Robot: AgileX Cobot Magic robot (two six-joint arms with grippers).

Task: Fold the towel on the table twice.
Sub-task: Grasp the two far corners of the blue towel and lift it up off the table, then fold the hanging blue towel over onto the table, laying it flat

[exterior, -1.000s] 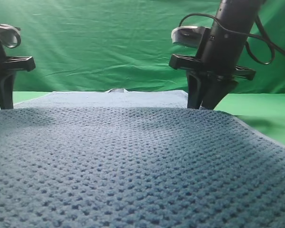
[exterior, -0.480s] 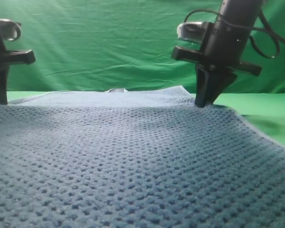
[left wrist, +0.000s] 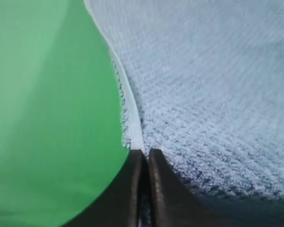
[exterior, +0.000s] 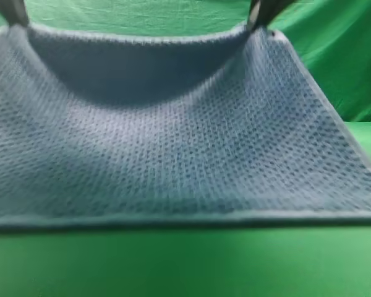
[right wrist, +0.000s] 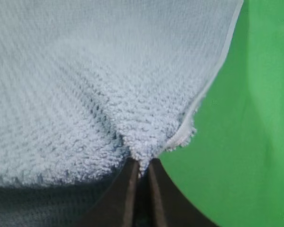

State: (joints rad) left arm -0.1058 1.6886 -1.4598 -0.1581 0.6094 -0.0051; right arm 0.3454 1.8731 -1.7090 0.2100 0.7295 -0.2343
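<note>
The blue-grey waffle-weave towel (exterior: pixel 185 142) hangs lifted by its two far corners and sags between them; its near hem lies along the green table (exterior: pixel 185 260). My left gripper (exterior: pixel 13 11) is shut on the far left corner at the top left of the exterior view. My right gripper (exterior: pixel 263 11) is shut on the far right corner at the top. In the left wrist view the gripper (left wrist: pixel 143 163) pinches the towel's (left wrist: pixel 213 94) pale hem. In the right wrist view the gripper (right wrist: pixel 141 165) pinches the towel's (right wrist: pixel 94 80) corner.
A wrinkled upright green backdrop (exterior: pixel 334 55) stands behind the table. Bare green table shows in front of the towel's near hem and to the right (exterior: pixel 368 139).
Both grippers have closed on the far corners and risen to the top of the exterior view, lifting the towel's far edge off the table. The near hem has drawn back, baring green table in front.
</note>
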